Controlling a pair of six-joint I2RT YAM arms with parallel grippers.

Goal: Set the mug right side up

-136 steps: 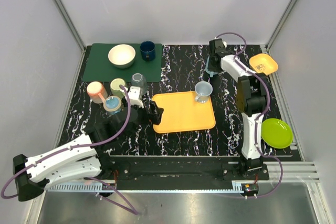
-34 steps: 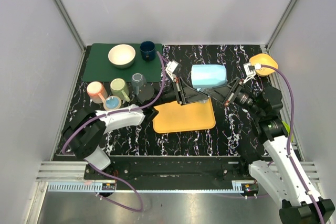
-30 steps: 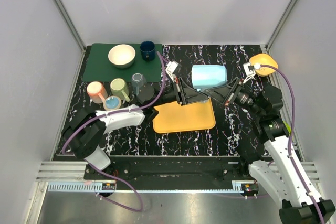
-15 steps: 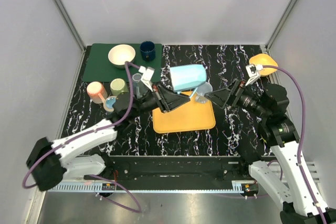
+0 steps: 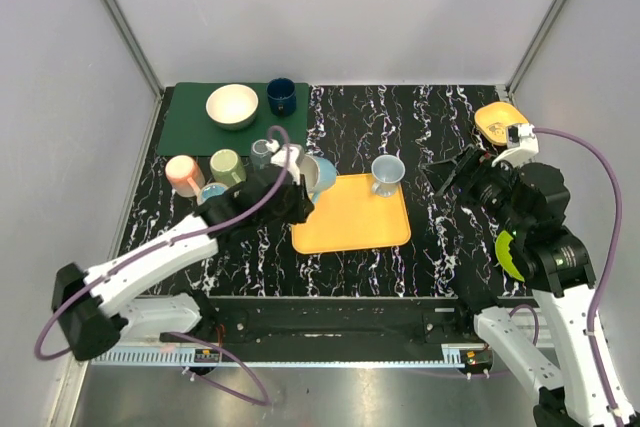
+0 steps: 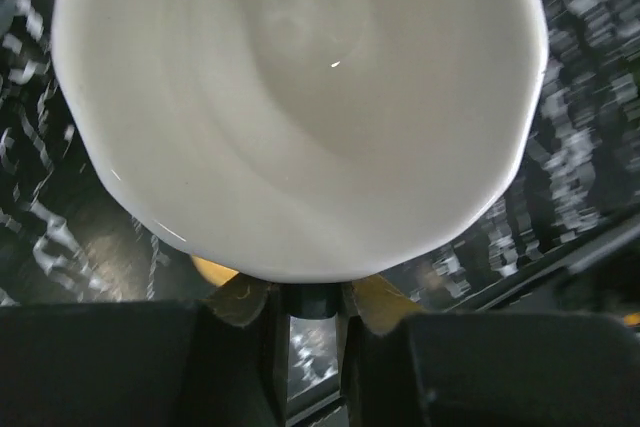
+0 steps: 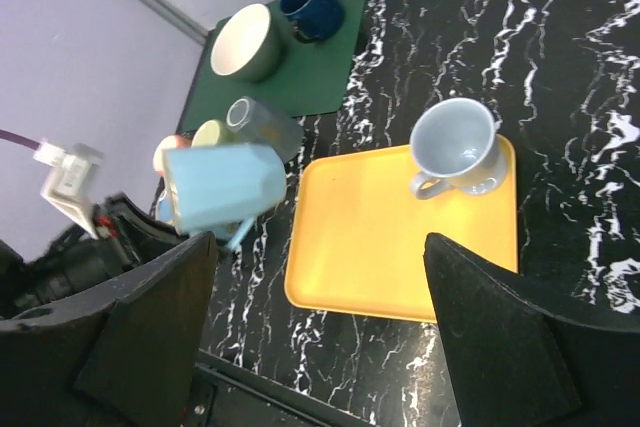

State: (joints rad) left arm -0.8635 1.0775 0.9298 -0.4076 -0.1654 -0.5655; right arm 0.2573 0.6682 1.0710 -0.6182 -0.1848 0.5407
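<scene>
The light blue mug (image 5: 318, 175) hangs tilted by the left edge of the yellow tray (image 5: 350, 222). My left gripper (image 5: 298, 192) is shut on it. In the left wrist view its white inside (image 6: 300, 97) fills the frame just above the fingertips of that gripper (image 6: 310, 297). The right wrist view shows the mug (image 7: 220, 187) lying almost on its side, mouth to the left and handle pointing down. My right gripper (image 5: 450, 172) is open and empty, raised right of the tray, and in its own view the right gripper (image 7: 330, 347) has its fingers wide apart.
A grey-blue mug (image 5: 388, 172) stands upright on the tray. Several cups (image 5: 225, 165) crowd behind the left gripper. A green mat (image 5: 190, 132) carries a cream bowl (image 5: 232, 105) and a dark blue mug (image 5: 281, 96). An orange bowl (image 5: 500, 122) and a green plate (image 5: 508, 252) are at the right.
The right gripper has let go of the light blue mug and pulled back to the right. The left gripper has carried the mug left and down to the tray's left edge.
</scene>
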